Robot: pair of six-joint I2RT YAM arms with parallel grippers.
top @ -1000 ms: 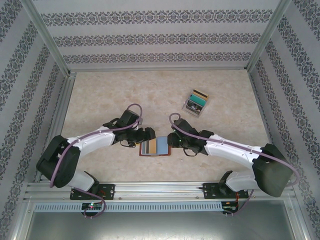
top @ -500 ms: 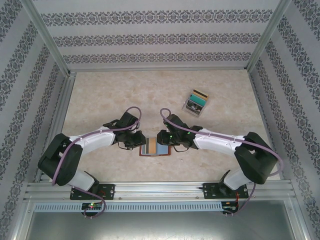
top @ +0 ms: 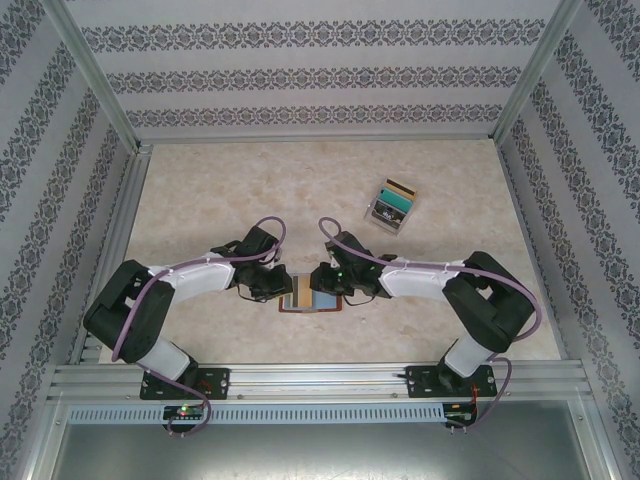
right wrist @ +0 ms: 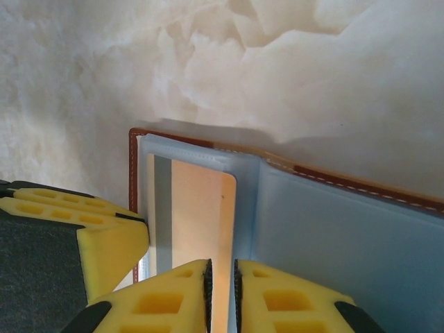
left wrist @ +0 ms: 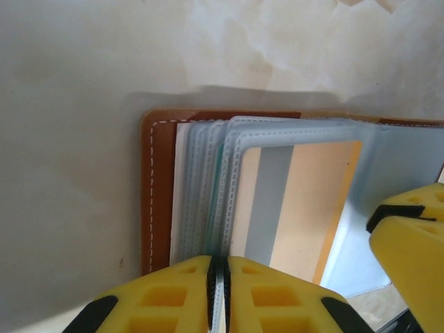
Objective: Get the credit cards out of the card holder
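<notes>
The card holder (top: pixel 322 299) lies open on the table between both arms, brown leather (left wrist: pixel 156 194) with pale blue pockets (right wrist: pixel 333 236). A tan credit card (left wrist: pixel 305 201) with a grey stripe sits in the top pocket. My left gripper (left wrist: pixel 219 260) is shut on the edge of one pale pocket leaf at the holder's left side (top: pixel 283 290). My right gripper (right wrist: pixel 222 263) is partly open over the tan card's (right wrist: pixel 198 215) long edge near the holder's fold (top: pixel 318 285). More pocket leaves are fanned beneath; what they hold is hidden.
A clear plastic box (top: pixel 392 205) with coloured cards stands at the back right. Patterned walls and a metal frame (top: pixel 110 230) enclose the marble-look table (top: pixel 220 190). The two grippers' yellow fingers (left wrist: pixel 409 229) are close together over the holder.
My left gripper has shut on a pocket leaf. The right arm has reached left over the holder, and its jaws have narrowed over the tan card.
</notes>
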